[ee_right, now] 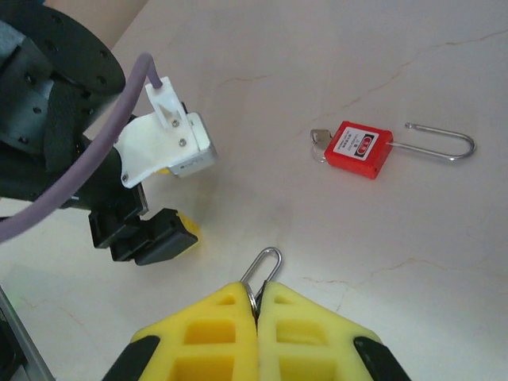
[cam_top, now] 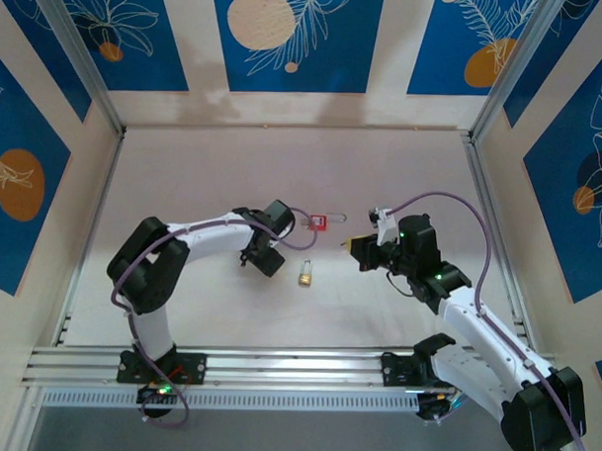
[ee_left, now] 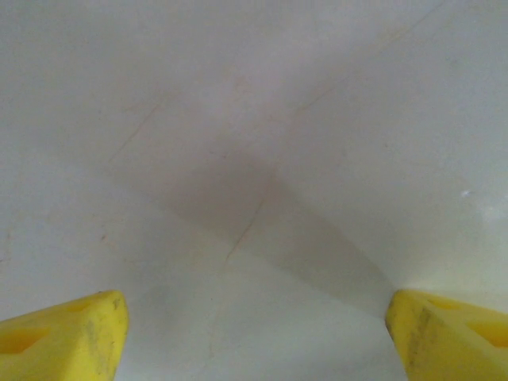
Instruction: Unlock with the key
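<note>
Brass-gold at one end and thin silver wire at the other, the brass padlock lies flat on the pale table [cam_top: 214, 163]. It sits just near of the red padlock [cam_top: 318, 222] and between the two arms. We see the left gripper [ee_left: 254, 340] just to its left, hanging over bare table, its yellow fingers [ee_left: 67, 337] spread wide with nothing between them. The right gripper [ee_right: 257, 295] sits off to the right of the brass padlock and apart from it, its pads [ee_right: 214, 333] pressed together with nothing seen between them. From the right wrist those pads cover the padlock's brass end, and the wire loop [ee_right: 274, 252] pokes out past them. Bare table separates the two padlocks. The red padlock's shackle [ee_right: 472, 145] points right, and a small dull metal stub [ee_right: 319, 141] sticks out of the opposite end. Its white label [ee_right: 359, 145] carries a red mark and fine print we cannot read. Blue wall panels [cam_top: 288, 37] with white leaf drawings stand on the far side. A ribbed metal rail [cam_top: 276, 368] runs along the near edge.
</note>
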